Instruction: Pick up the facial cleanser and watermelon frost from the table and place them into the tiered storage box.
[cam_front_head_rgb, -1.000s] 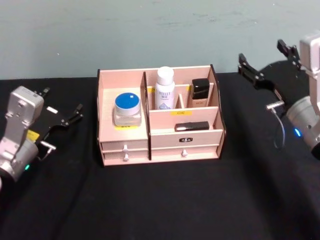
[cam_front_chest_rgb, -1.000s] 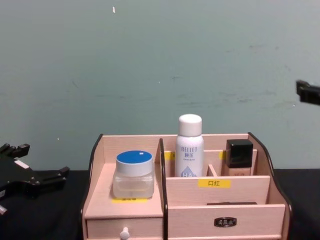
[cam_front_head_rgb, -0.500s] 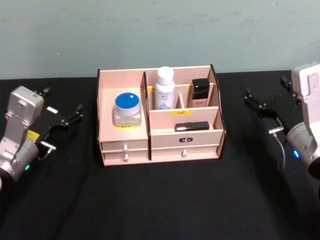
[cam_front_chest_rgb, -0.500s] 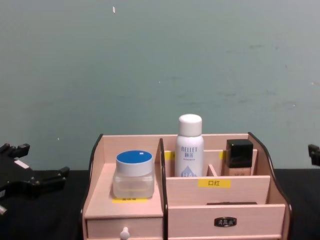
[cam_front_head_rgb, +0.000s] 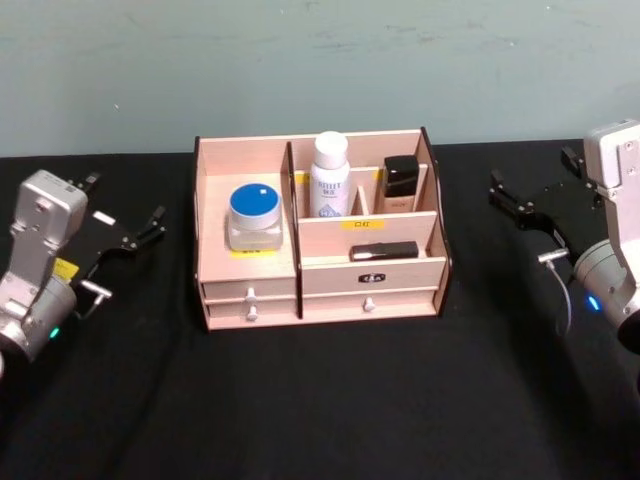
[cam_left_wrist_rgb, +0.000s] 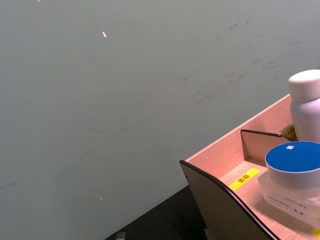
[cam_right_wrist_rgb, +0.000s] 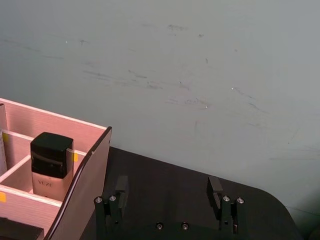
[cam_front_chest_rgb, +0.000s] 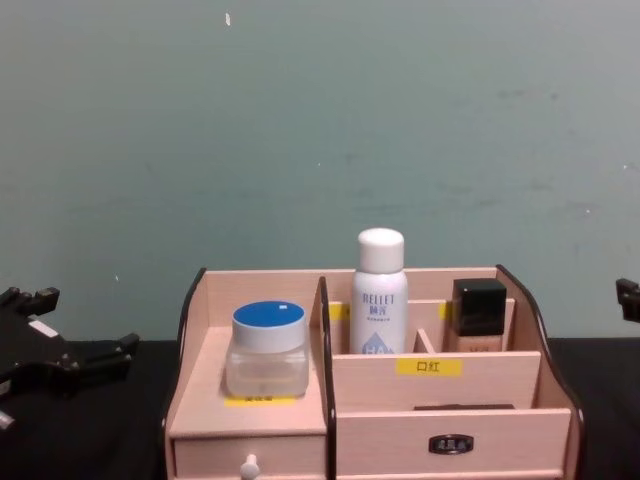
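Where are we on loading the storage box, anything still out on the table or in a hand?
It looks done. The tiered storage box holds a blue-lidded jar in its left compartment, a white bottle and a black-capped bottle at the back, and a flat dark item on the front tier. The left hand and right hand sit open at the box's sides, holding nothing. I see no items left on the black table.

The tiered storage box is cut off by the chest view's lower edge, so its drawers barely show there. The dark flat item in its front-right compartment is too small to name. Print on the white bottle cannot be read. The right gripper is cut by the chest view's right edge.
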